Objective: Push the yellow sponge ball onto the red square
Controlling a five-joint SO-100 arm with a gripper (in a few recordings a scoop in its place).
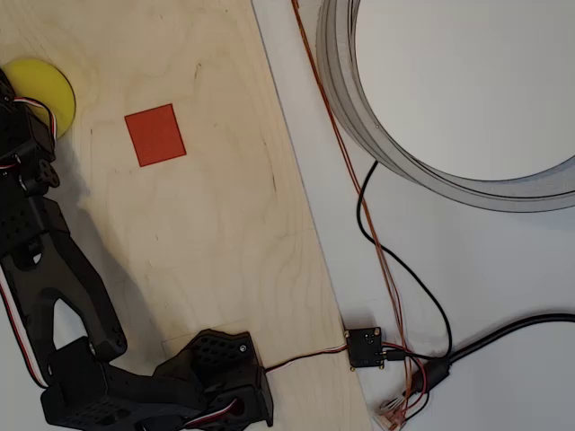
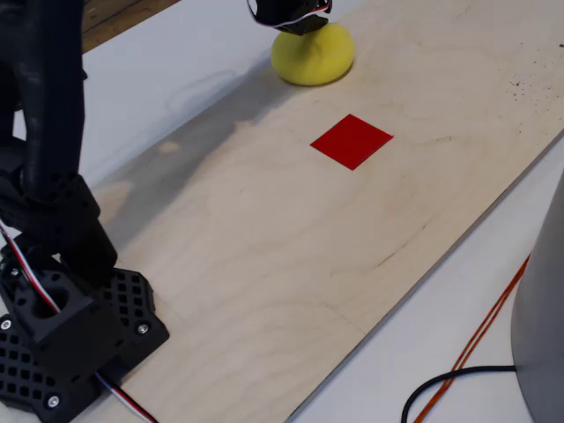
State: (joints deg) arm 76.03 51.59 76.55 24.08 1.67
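Observation:
The yellow sponge ball lies at the far left of the wooden board in the overhead view, partly under my black arm. In the fixed view the ball sits at the top, with my gripper right over its upper left side and seemingly touching it. The gripper covers the ball's lower left edge in the overhead view. Whether its fingers are open or shut is hidden. The red square lies flat and slightly tilted a short way right of the ball, with bare wood between them. In the fixed view the red square is below the ball.
The plywood board rests on a white table. My arm's base stands at the board's lower left. A large grey ring sits off the board at upper right. Cables and a small black controller lie beside the board's right edge.

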